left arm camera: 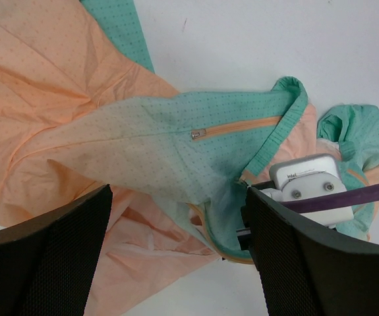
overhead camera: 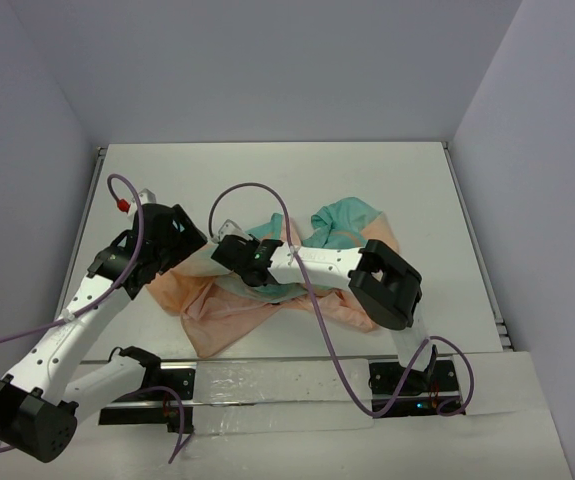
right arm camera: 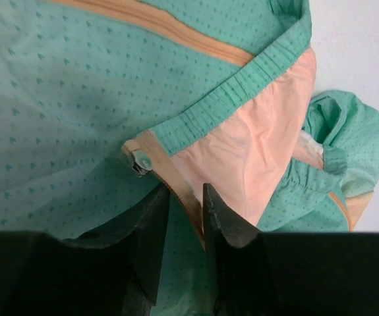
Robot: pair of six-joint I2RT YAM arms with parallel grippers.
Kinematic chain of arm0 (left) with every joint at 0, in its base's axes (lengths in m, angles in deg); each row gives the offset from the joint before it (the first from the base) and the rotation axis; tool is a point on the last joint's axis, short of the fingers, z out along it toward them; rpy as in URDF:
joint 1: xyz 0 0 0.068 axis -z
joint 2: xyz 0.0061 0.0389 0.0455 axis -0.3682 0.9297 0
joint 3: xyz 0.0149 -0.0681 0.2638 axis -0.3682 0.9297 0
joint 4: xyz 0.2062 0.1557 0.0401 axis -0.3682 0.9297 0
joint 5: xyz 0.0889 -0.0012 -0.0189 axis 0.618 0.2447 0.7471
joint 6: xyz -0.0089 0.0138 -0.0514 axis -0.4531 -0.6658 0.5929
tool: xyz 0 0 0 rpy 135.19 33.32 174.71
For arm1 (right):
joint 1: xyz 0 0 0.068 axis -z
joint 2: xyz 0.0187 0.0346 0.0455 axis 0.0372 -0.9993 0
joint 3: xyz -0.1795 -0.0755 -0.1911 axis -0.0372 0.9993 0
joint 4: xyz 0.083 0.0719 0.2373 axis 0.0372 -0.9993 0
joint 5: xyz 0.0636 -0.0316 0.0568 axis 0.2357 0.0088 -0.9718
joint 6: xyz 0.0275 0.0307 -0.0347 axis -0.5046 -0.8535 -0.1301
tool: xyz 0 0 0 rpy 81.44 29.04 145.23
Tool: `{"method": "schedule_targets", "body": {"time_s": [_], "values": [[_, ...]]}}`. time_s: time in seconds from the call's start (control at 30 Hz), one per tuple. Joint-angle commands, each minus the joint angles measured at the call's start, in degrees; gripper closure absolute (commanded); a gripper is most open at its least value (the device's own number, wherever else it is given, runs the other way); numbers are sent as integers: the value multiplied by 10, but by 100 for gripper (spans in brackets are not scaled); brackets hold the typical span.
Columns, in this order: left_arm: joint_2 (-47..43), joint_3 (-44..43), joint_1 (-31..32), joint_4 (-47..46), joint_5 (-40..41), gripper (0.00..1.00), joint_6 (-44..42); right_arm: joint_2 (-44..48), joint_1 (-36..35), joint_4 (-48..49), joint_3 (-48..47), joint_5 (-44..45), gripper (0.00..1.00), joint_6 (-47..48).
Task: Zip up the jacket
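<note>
The jacket (overhead camera: 267, 290) lies crumpled mid-table, just beyond the arm bases; the right gripper (right arm camera: 179, 217) looks nipped onto the zipper tape (right arm camera: 189, 210) just below the slider (right arm camera: 138, 160), so I'd say the zip's bottom end is being held. The left gripper (left arm camera: 176, 257) hovers wide apart above the cloth; next it probably needs to catch that slider and draw it along the teeth.

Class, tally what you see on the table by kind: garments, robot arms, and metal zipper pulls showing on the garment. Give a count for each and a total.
Garments: 1, the jacket
Robot arms: 2, left arm and right arm
Zipper pulls: 2, pocket pull and hem pull
Total: 5
</note>
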Motion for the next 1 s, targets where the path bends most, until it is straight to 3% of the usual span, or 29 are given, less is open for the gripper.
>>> {"method": "schedule_targets", "body": {"time_s": [0.0,0.03,0.1,0.3,0.57,0.73,0.83,0.97], "values": [[-9,2,-4,-25,-6,11,-1,3,5,15,-24,11,82,-9],[-10,3,-4,-27,-5,11,-1,6,5,15,-24,10,92,-12],[-8,9,-4,-37,-14,11,-5,16,5,14,-23,1,100,-32],[19,4,-4,-59,-25,11,-11,102,31,39,28,-76,100,-82],[65,-36,-4,-118,-79,11,-16,266,118,161,185,-193,100,-177],[84,-3,-4,-247,-197,13,23,370,154,259,290,-256,100,-221],[109,53,39,-434,-310,15,55,402,162,308,344,-260,100,-243],[164,60,76,-518,-337,17,92,453,173,367,392,-267,100,-283]]}}
